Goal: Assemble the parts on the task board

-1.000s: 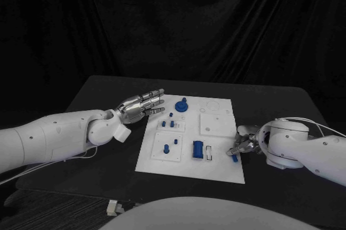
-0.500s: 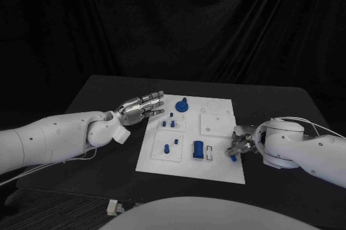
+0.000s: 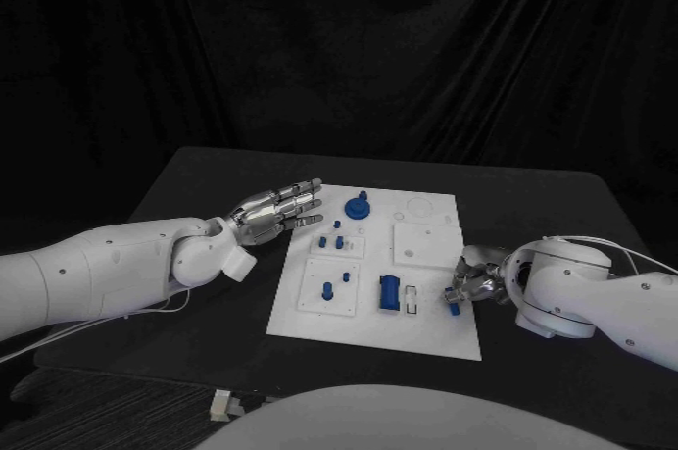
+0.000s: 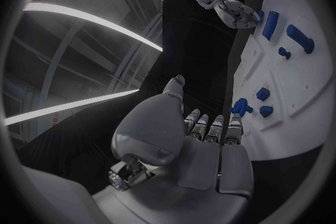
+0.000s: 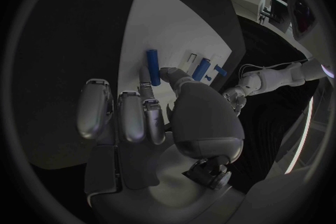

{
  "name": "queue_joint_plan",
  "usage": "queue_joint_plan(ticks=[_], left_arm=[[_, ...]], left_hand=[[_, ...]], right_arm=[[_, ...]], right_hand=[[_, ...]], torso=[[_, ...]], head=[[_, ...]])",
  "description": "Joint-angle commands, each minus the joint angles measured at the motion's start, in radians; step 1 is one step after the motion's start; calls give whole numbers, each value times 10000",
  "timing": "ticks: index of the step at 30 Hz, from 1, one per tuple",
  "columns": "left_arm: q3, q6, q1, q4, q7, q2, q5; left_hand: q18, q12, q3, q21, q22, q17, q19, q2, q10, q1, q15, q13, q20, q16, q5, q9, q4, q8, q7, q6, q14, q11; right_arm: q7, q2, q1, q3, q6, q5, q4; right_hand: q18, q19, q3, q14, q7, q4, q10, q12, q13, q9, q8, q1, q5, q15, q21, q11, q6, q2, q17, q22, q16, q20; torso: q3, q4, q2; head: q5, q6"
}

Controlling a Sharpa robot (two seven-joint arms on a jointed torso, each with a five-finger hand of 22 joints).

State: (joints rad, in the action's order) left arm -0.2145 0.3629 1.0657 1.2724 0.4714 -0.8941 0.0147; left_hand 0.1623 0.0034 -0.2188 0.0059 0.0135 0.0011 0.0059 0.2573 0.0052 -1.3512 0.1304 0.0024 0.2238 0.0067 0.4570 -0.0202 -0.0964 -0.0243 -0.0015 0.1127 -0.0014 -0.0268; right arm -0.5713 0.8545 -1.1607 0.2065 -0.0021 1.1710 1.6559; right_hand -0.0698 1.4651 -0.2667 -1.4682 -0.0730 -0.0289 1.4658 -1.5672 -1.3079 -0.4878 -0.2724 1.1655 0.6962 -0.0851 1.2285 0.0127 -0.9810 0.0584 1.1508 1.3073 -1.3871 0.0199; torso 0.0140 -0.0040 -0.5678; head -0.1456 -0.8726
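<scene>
Your left hand (image 3: pixel 277 212) hovers flat, fingers straight and slightly apart, holding nothing, just beside the white board's (image 3: pixel 438 327) left edge. On the board you see a round blue knob (image 3: pixel 357 207), small blue pegs (image 3: pixel 328 242) and a blue block (image 3: pixel 387 293). Your right hand (image 3: pixel 475 281) pinches a short blue rod (image 3: pixel 455 305) over the board's right edge.

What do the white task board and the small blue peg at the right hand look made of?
The flat white task board looks like matte plastic, possibly painted: it shows an even surface with no glare and crisp raised panels. The small blue cylindrical peg at the silver right hand looks like smooth moulded plastic of uniform colour; whether it is printed cannot be told.
</scene>
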Motion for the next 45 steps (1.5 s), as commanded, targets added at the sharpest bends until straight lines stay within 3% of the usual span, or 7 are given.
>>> queue_joint_plan(ticks=[1,10,15,26,30,38,45], left_arm=[[9,110,-17,14,93,11,-66],[9,117,-21,20,89,30,-66],[9,119,-22,21,84,19,-66],[10,139,-25,21,81,36,-66],[10,141,-26,19,77,42,-66],[10,166,-29,6,65,60,-66],[10,191,-31,-1,52,71,-66]], left_hand=[[50,20,4,-6,4,-11,-5,79,-12,19,71,6,84,-67,40,-9,80,-42,75,7,14,-90],[50,20,4,-6,4,-11,-5,79,-12,19,71,6,84,-67,40,-9,80,-42,75,7,14,-90],[50,20,4,-6,4,-11,-5,79,-12,19,71,6,84,-67,40,-9,80,-42,75,7,14,-90],[50,27,2,-5,6,-11,-4,79,-7,28,72,9,85,-67,41,-10,89,-45,79,15,14,-119],[50,27,2,-5,6,-11,-4,79,-7,28,72,9,85,-67,41,-10,89,-45,79,15,14,-119],[50,27,2,-5,6,-11,-4,79,-7,28,72,9,85,-67,41,-10,89,-45,79,15,14,-119],[50,27,2,-5,6,-11,-4,79,-7,28,72,9,85,-67,41,-10,89,-45,79,15,14,-119]], right_arm=[[154,48,-144,10,-605,-2386,73],[157,-291,-323,10,-444,-5194,-176],[106,-525,-269,11,-368,-5653,-371],[-129,-904,-8,12,-335,-5821,-832],[-137,-1000,25,12,-349,-5674,-947],[-142,-1106,54,12,-334,-5064,-1042],[-113,-1160,58,12,-407,-4956,-1079]], right_hand=[[-4,252,-1698,-370,1,1635,1050,-36,-2629,-43,-54,-92,-123,58,64,-41,-117,4,9,1707,-56,57],[0,254,-1748,-370,2,1611,1050,-36,-2629,27,-27,-180,-172,61,89,-43,-149,-29,10,1712,-62,61],[17,272,-1769,-394,5,1587,1050,-36,-2629,48,-32,-224,-164,61,174,-42,-175,-68,135,1735,-121,63],[16,255,-1544,-397,0,1434,1050,-36,-2629,121,-29,-496,-814,81,198,-56,-40,-146,128,1733,-149,85],[18,251,-1343,-404,20,1265,1050,-36,-2629,126,-58,-678,-875,75,219,-44,-9,-213,175,1736,-179,87],[7,224,-1048,-396,33,1163,1050,-36,-2629,162,-79,-724,-1523,65,188,-31,129,-303,158,1720,-187,81],[1,212,-917,-390,39,1097,1050,-36,-2629,163,-122,-763,-1764,64,166,-29,150,-329,134,1711,-182,82]], torso=[[-1,-4,-2],[-2,-5,5],[1,-3,3],[2,8,-1],[2,-1,5],[-2,-8,-7],[1,-4,-3]], head=[[35,0],[24,0],[16,0],[18,0],[26,0],[2,0],[1,0]])
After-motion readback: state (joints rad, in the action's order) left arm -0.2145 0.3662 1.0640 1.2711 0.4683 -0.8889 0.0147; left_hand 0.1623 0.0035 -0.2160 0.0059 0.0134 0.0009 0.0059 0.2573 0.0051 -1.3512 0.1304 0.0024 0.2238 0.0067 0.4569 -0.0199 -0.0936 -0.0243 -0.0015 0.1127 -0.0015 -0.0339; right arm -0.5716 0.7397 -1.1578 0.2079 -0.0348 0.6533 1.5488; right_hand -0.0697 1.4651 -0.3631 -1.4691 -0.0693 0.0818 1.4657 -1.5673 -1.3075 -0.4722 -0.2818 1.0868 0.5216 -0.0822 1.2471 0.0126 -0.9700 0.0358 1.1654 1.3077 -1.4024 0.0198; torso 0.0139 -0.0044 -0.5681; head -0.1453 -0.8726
